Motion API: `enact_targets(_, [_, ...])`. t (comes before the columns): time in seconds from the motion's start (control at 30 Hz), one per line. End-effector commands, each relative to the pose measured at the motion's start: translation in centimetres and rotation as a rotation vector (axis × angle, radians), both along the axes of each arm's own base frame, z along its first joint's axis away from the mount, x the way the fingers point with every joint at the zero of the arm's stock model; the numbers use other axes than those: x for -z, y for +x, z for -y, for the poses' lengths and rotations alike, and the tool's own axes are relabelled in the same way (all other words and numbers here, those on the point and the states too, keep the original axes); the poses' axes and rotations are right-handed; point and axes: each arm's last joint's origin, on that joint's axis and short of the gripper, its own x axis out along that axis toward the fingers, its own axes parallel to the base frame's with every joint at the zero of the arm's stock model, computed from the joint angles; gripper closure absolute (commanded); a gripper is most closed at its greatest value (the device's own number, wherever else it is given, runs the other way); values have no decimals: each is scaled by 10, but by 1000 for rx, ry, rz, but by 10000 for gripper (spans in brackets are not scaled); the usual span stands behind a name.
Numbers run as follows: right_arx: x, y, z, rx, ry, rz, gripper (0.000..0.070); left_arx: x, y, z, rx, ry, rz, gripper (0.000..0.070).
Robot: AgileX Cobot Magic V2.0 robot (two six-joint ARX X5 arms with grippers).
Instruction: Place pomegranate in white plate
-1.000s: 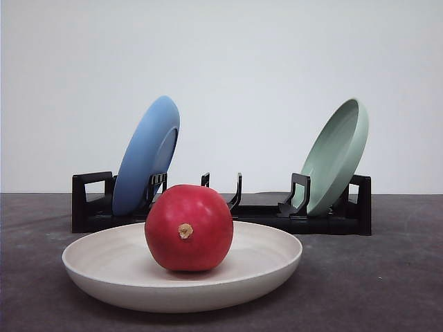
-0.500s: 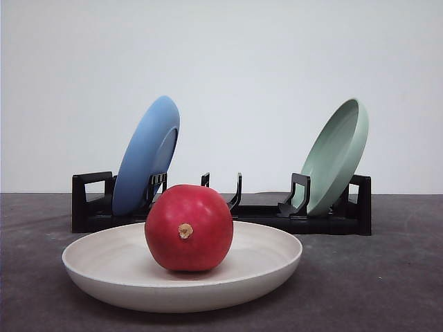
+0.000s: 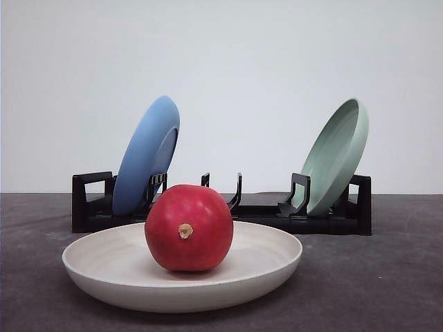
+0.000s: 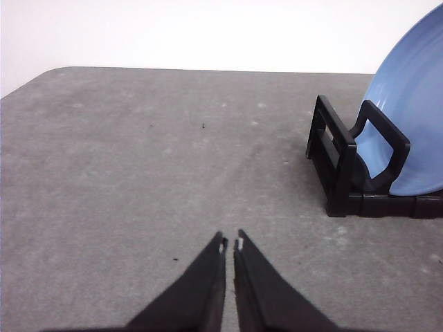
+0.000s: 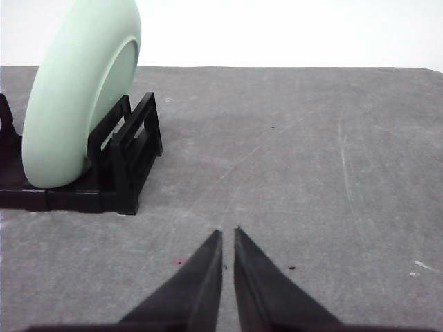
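1. Deep red pomegranate (image 3: 188,227) resting inside white plate (image 3: 277,259), near its middle, tan stem nub facing the camera; task judged done.
2. Left hand (image 4: 230,243) narrowed to a thin slit, holding nothing, over bare grey bench (image 4: 138,173); black rack (image 4: 339,173) with blue plate (image 4: 415,117) ahead of it, to one side.
3. Right hand (image 5: 228,235) likewise nearly closed and empty; pale green plate (image 5: 76,90) leaning in the rack ahead, to its other side.
4. Possible trouble: round fruit on a shallow dish, likely to roll off the rim if the plate or bench gets bumped.
5. Possible trouble: careless arm travel near the rack could tip a leaning plate.
6. No brands, labels or readable writing anywhere.
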Motion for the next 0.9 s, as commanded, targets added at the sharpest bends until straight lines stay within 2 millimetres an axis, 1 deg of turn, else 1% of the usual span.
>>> enact_targets(0.0, [0, 0, 0, 1, 11, 8, 674, 2, 1, 0, 3, 9, 3, 700])
enact_targets(0.87, [0, 0, 0, 1, 10, 8, 674, 2, 1, 0, 3, 9, 3, 700])
